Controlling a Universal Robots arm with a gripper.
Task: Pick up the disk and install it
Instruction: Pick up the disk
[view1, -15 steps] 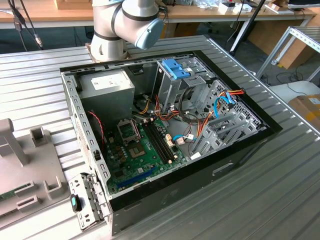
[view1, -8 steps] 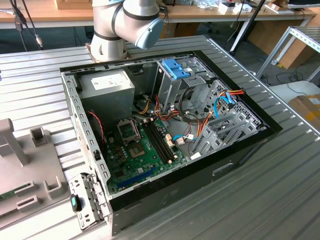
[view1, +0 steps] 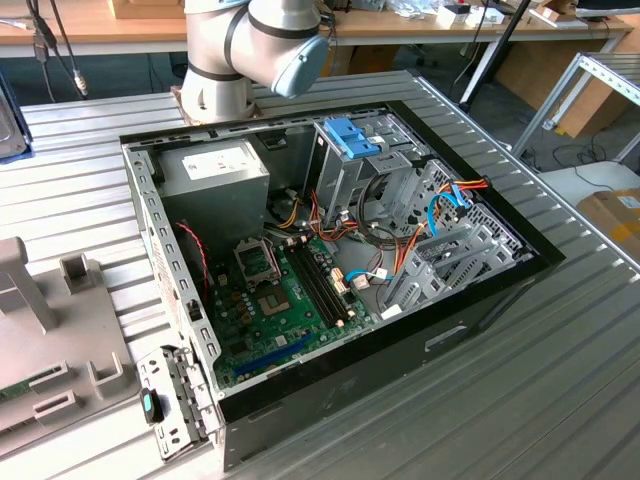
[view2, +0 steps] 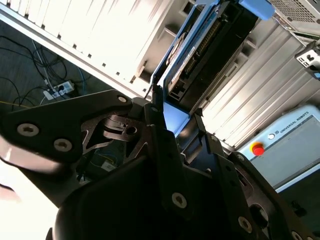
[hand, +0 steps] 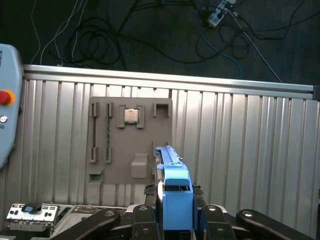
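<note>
Exterior view, from its left: grey fixture plate (view1: 60, 330) on the ribbed metal table (view1: 560, 340). Next is the open computer case (view1: 330, 372) lying flat, with the motherboard (view1: 290, 290) exposed and the power supply (view1: 215, 172) at the far corner. Further toward that view's right is the silver drive cage (view1: 345, 170), blue clips (view1: 352, 137) on top. The arm (view1: 250, 45) rises behind the case.

In both wrist views the gripper (hand: 177, 194) is closed down on the disk (hand: 177, 210). Its black fingers (view2: 157, 112) pinch the disk from both sides at the blue tab end. The disk is off the table, held in the air. In the first wrist view it is seen edge-on, with the fixture plate (hand: 131, 140) on the table beyond it. In the second wrist view the disk's dark body (view2: 215, 45) and blue rail (view2: 172, 60) stick out past the fingers over the ribbed table. A pendant (view2: 290, 145) with a red button lies nearby.
</note>
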